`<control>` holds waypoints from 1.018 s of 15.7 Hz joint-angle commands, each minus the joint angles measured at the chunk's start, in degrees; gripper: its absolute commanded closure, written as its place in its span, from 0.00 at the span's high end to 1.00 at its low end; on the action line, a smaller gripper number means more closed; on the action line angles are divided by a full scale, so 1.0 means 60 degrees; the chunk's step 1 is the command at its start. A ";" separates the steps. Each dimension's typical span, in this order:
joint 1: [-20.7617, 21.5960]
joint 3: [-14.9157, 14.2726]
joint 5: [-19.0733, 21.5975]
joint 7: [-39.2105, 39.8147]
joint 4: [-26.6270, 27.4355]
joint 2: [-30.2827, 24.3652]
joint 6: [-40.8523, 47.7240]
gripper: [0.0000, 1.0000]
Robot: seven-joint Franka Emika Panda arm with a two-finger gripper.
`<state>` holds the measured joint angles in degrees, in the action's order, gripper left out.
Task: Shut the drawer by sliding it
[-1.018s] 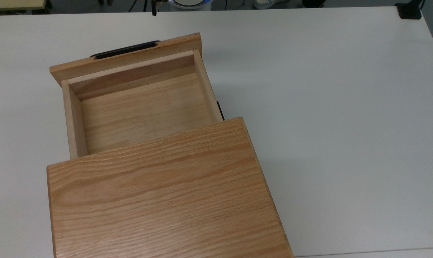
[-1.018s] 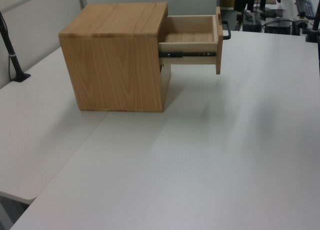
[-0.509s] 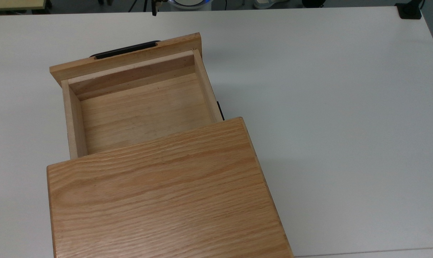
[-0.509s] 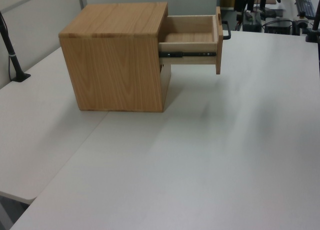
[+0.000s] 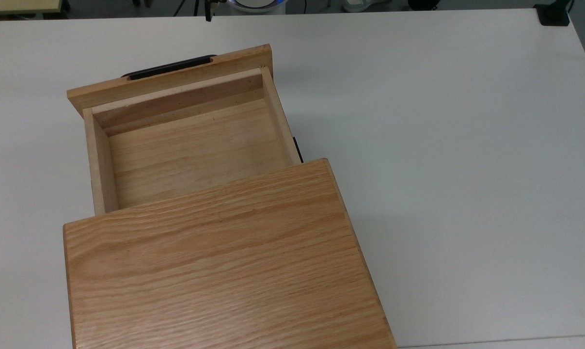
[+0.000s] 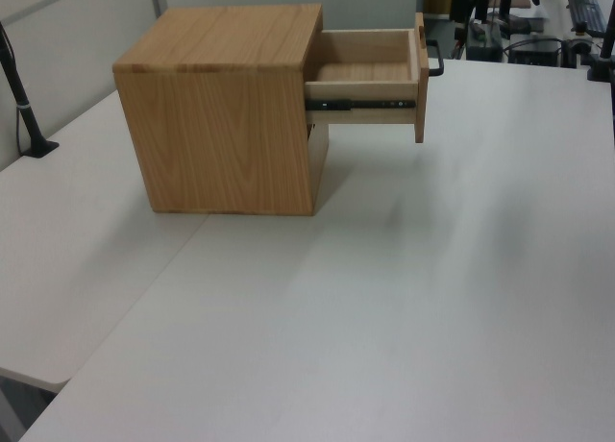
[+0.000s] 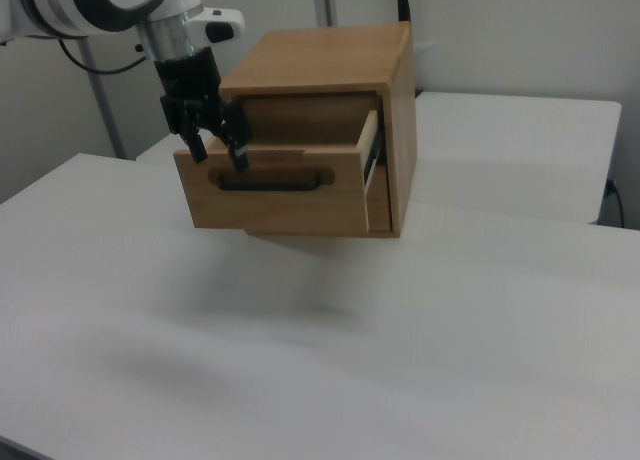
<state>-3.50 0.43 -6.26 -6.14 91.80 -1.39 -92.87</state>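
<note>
Drawer (image 5: 185, 145) pulled well out of oak cabinet (image 5: 219, 261), light oak with paler inner walls, nothing inside. Extends toward the top view's upper left; in the left view (image 6: 370, 72) sticks out to the right of the cabinet (image 6: 226, 115); in the right view (image 7: 285, 185) juts toward the camera and slightly to the left. Sliding axis runs from the cabinet mouth out to the wider front panel (image 5: 171, 76), which lies crosswise to that axis. Long black bar handle (image 5: 168, 67) mounted lengthwise along the panel's outer face, horizontal in the right view (image 7: 268, 180). Black metal runner (image 6: 360, 104) along the drawer's side in the left view, bridging drawer and cabinet. Suspended above the white table (image 5: 442, 169), held only by the cabinet, which stands on the tabletop. No brand, label or readable writing on drawer or cabinet. Gripper (image 7: 217, 150) in the right view hangs at the top edge of the front panel, toward the right view's left end of it, above the handle; black fingers (image 7: 238, 145) point downward, spread apart with a clear gap, nothing clasped between them; whether the tips touch the panel cannot be told. White and grey arm (image 7: 110, 5) reaches in from the right view's upper left. Black post (image 6: 19, 96) at the table's far left edge in the left view.
</note>
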 commanded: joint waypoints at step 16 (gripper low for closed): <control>-0.0311 -0.0116 -0.0084 0.3381 0.0506 0.0041 -0.0210 0.74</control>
<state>-4.79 -0.17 -6.26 12.25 92.38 -0.89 -92.87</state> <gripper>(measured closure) 0.167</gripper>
